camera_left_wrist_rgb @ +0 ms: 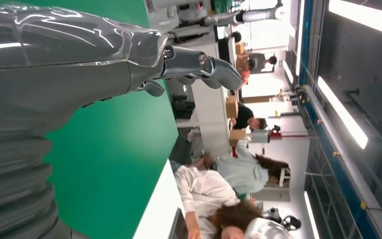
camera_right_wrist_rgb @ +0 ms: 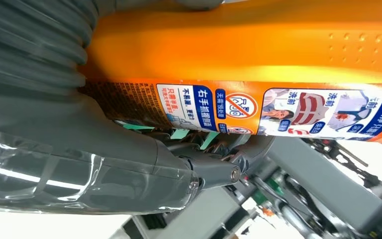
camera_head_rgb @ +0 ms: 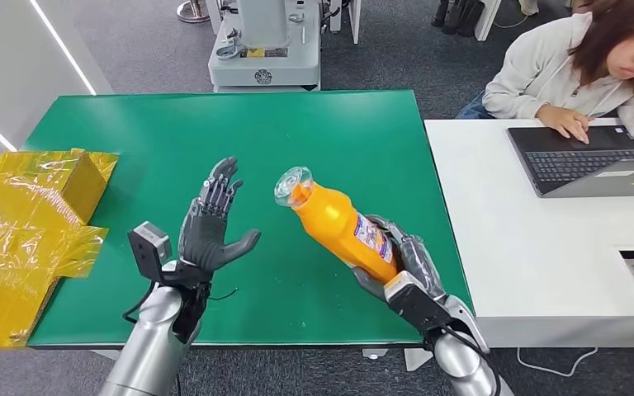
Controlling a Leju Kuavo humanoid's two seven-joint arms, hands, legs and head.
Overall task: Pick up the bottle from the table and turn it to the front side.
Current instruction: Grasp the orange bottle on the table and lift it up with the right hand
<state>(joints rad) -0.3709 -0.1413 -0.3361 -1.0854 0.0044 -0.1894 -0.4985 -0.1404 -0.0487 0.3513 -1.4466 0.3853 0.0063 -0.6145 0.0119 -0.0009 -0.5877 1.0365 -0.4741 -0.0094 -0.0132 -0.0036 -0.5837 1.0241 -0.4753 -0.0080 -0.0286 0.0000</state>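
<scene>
An orange bottle [camera_head_rgb: 340,224] with a clear cap and a printed label is lifted above the green table [camera_head_rgb: 297,132], tilted with its cap toward the far left. My right hand [camera_head_rgb: 403,262] grips its lower body. The right wrist view shows the bottle [camera_right_wrist_rgb: 238,45] close up, label facing the camera, with my right hand [camera_right_wrist_rgb: 129,164] wrapped under it. My left hand [camera_head_rgb: 211,224] hovers over the table to the left of the bottle, fingers spread and palm turned toward it, holding nothing. My left hand [camera_left_wrist_rgb: 79,64] also appears in the left wrist view.
A yellow-wrapped box [camera_head_rgb: 25,239] lies at the table's left edge. A white desk [camera_head_rgb: 528,247] adjoins on the right, where a person [camera_head_rgb: 578,66] works at a laptop [camera_head_rgb: 586,157]. A grey machine base [camera_head_rgb: 264,49] stands beyond the far edge.
</scene>
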